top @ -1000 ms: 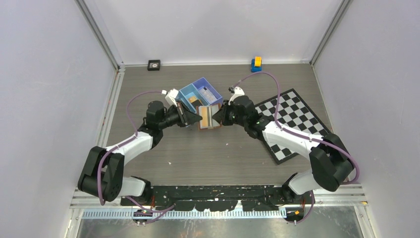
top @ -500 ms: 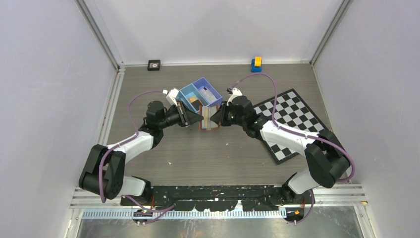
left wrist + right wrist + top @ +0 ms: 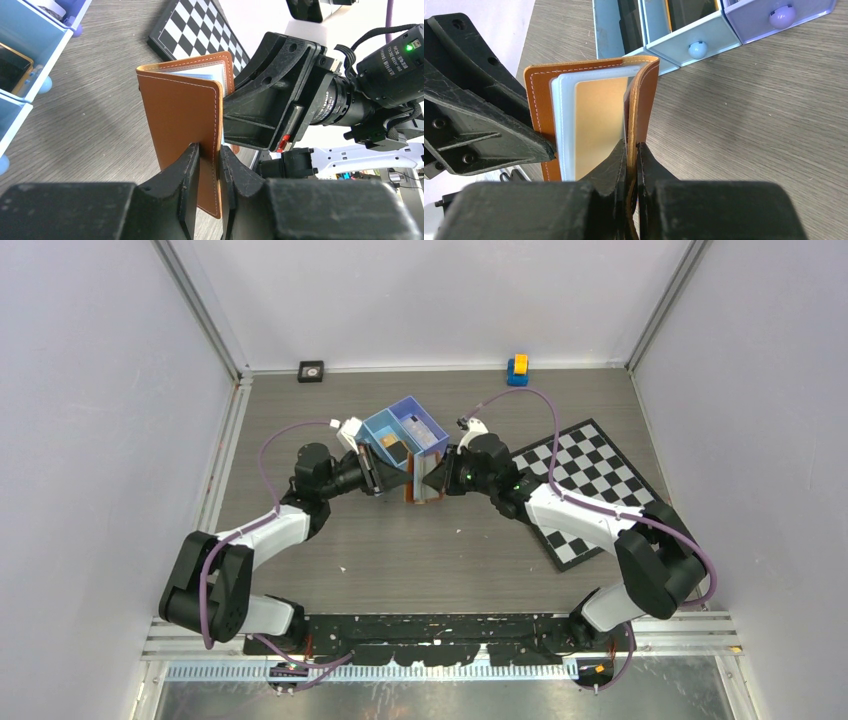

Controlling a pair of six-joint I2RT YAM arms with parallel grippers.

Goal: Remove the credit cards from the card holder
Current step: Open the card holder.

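The brown card holder (image 3: 418, 480) is held upright between both grippers, above the table's middle. My left gripper (image 3: 210, 155) is slightly open around one cover of the card holder (image 3: 182, 110). My right gripper (image 3: 631, 152) is shut on the other cover (image 3: 646, 100). In the right wrist view the holder is partly folded, with an orange card (image 3: 599, 125) and pale blue cards (image 3: 564, 125) still tucked inside. A pale card edge (image 3: 207, 75) shows between the covers in the left wrist view.
A blue three-compartment tray (image 3: 400, 432) stands just behind the holder, with dark items in it. A chequered board (image 3: 590, 485) lies to the right. A small blue and yellow block (image 3: 517, 368) and a black square (image 3: 311, 371) sit by the back wall.
The two grippers have drawn closer together, and the card holder has gone from partly folded to a little more folded between them.
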